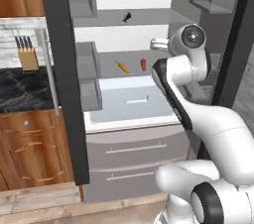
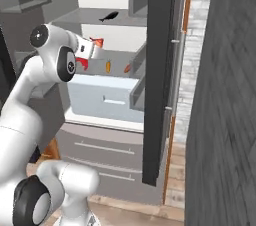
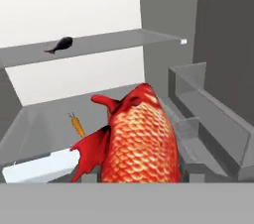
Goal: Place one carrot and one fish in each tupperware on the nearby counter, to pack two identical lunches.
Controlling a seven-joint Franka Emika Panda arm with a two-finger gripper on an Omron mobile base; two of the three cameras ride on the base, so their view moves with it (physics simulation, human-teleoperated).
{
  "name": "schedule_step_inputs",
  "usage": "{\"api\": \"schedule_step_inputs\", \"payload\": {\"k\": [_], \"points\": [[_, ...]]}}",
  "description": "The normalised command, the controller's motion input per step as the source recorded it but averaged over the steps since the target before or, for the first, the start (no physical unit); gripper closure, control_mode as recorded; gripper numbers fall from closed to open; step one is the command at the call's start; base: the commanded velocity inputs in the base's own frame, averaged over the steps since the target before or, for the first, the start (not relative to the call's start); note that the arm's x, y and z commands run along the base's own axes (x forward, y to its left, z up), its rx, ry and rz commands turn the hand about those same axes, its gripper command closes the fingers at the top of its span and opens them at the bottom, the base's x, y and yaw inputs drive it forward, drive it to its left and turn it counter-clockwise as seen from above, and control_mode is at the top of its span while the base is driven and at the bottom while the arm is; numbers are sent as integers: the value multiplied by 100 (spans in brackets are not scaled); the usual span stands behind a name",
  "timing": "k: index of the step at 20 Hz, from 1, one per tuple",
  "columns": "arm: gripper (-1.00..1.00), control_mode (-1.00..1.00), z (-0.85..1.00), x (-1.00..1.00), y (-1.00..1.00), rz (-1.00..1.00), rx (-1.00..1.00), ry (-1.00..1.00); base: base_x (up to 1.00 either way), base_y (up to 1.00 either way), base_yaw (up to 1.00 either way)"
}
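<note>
Left base view: the white arm reaches into the open grey fridge; a slim orange carrot (image 1: 122,67) and a stubbier red-orange carrot (image 1: 143,64) lie on the middle shelf (image 1: 111,62), apart.

Right base view: the hand (image 2: 90,50) is at shelf height, red showing at its tip; a slim dark fish (image 2: 108,17) lies on the upper shelf.

Hand view: the bright red scaly fish (image 3: 139,141) sits right at the fingers, apparently clenched. Judgement: draw it straight back, clear of the door bins, before turning toward the desk.
</note>
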Motion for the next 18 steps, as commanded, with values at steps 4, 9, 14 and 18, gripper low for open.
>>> {"api": "schedule_step_inputs", "payload": {"k": [4, 9, 14, 18], "points": [[100, 100, 0, 0, 0, 0, 0, 0, -81, 34, 3], [100, 100, 0, 0, 0, 0, 0, 0, -14, 95, 0], [100, 100, 0, 0, 0, 0, 0, 0, -15, 100, 0], [100, 100, 0, 0, 0, 0, 0, 0, -19, 100, 0]]}}
